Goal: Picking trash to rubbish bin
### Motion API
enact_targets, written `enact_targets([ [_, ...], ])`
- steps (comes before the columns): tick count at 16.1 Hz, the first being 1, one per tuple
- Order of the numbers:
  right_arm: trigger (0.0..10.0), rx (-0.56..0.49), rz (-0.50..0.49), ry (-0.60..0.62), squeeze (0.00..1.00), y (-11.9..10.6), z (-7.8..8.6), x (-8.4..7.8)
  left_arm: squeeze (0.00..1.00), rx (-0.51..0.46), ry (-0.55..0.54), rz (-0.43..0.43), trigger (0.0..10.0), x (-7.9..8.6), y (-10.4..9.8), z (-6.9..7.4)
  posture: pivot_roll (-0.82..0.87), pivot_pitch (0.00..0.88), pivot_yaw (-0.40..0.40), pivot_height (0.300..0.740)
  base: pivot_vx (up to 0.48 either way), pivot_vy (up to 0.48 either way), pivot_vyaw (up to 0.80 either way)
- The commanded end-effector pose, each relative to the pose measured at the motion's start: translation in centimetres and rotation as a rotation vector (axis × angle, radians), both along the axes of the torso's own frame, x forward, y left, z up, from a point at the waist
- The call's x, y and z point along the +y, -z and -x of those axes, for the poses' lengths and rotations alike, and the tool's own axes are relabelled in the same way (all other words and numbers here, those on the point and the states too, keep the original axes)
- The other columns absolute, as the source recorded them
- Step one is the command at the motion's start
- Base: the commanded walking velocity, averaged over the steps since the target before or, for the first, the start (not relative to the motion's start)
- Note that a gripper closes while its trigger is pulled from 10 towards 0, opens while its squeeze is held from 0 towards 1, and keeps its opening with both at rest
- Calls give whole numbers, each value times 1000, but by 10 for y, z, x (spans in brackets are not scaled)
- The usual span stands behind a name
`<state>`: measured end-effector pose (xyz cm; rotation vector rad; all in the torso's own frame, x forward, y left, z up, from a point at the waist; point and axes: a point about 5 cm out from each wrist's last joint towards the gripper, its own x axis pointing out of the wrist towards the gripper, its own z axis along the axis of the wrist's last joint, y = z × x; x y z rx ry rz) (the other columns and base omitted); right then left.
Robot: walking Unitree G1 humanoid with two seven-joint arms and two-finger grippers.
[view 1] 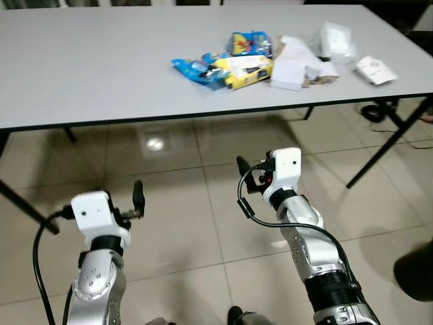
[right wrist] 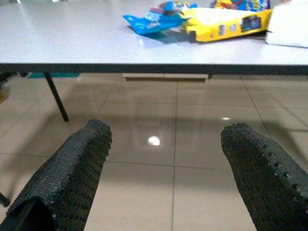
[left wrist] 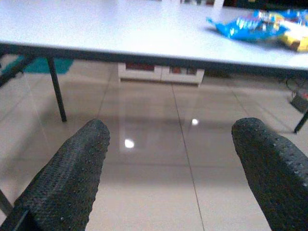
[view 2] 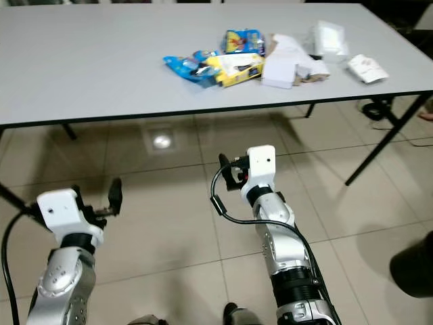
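Beige floor tiles (view 1: 176, 223) are shining under a big grey table (view 1: 101, 61). Trash is lying in a pile near the table's front edge, toward its right side: a blue wrapper (view 1: 193, 68) is touching a yellow packet (view 1: 245, 70), another blue and yellow bag (view 1: 250, 43) is sitting just behind them, and white paper (view 1: 298, 62) is lying beside them. A small white packet (view 1: 375, 70) is resting a little apart on the right. Both arms are reaching forward below the table's edge. The left gripper (left wrist: 168, 159) is holding its fingers wide apart with nothing between them. The right gripper (right wrist: 166, 159) is also spreading wide and gripping nothing
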<state>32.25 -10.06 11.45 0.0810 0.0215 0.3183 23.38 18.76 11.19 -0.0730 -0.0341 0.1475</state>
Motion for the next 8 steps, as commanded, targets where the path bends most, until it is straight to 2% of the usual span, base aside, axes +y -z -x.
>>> enact_targets([
  [1,10000,-10,-7,-1,0,-4,-1,-1,0,-11,13,-1,10000,-4,-5,0,46,160,-35,740,0,0,0],
  [2,10000,-9,-7,0,0,-4,-1,-1,0,-14,15,-3,10000,-4,-5,0,46,160,-35,740,0,0,0],
  [8,10000,-9,1,-15,0,-2,1,2,0,1,22,-4,10000,-5,-4,1,47,155,-37,740,438,0,0],
])
